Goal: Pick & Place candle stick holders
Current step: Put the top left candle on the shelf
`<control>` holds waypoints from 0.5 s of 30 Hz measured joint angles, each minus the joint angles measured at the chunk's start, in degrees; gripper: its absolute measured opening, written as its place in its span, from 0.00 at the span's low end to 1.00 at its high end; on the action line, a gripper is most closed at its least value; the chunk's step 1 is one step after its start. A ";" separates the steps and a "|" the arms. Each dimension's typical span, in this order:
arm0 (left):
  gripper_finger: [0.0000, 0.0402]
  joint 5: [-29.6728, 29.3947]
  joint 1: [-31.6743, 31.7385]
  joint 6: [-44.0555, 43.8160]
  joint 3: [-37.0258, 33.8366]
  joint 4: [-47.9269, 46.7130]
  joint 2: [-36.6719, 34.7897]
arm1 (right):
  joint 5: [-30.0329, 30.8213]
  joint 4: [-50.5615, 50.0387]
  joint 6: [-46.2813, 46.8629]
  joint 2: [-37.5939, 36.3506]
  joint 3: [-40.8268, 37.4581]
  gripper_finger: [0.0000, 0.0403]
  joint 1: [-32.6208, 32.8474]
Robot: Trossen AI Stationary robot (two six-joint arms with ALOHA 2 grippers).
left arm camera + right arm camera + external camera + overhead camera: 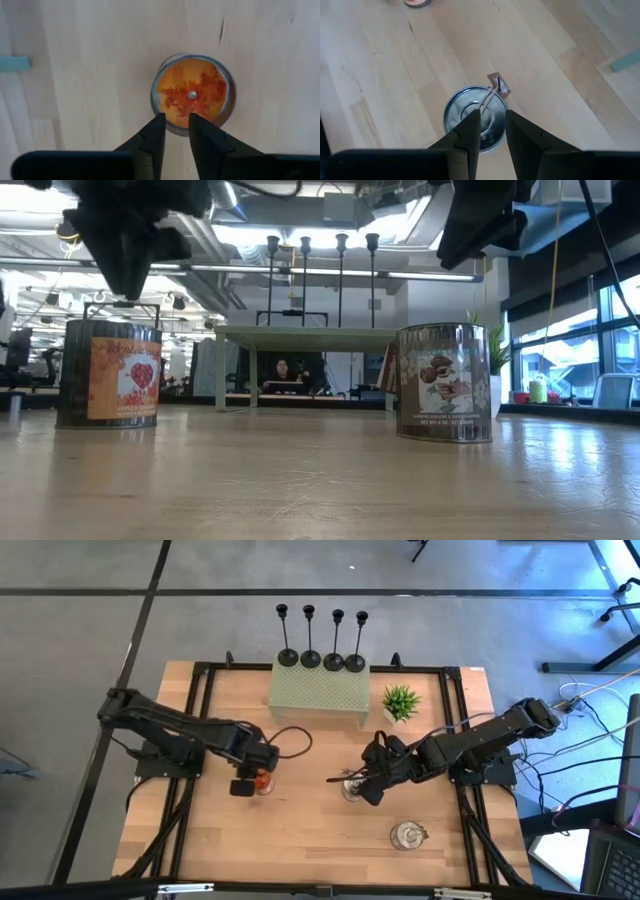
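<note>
Four black candlestick holders (320, 640) stand upright in a row, their round bases on the far edge of a pale green stand (318, 692). They also show in the low view (320, 280). My left gripper (250, 780) hangs a little above an orange candle jar (192, 95), fingers slightly apart and empty (175, 120). My right gripper (368, 785) hangs above a silver-topped jar (475, 120), fingers slightly apart and empty (492, 117). In the low view both grippers (130, 250) (480, 220) stay clear above the jars.
A third glass jar (408, 835) stands near the table's front right. A small green plant (400, 702) stands right of the stand. The silver jar carries a small tag (499, 85). A black frame (200, 675) borders the wooden table.
</note>
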 joint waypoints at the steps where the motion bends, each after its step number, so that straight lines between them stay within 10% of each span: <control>1: 0.22 0.00 0.02 0.52 0.00 0.00 1.01 | 0.00 0.11 0.00 0.00 0.00 0.23 -0.01; 15: 0.25 -6.16 2.28 3.94 0.00 -4.16 9.05 | -0.02 2.32 0.00 0.00 0.00 0.23 -0.01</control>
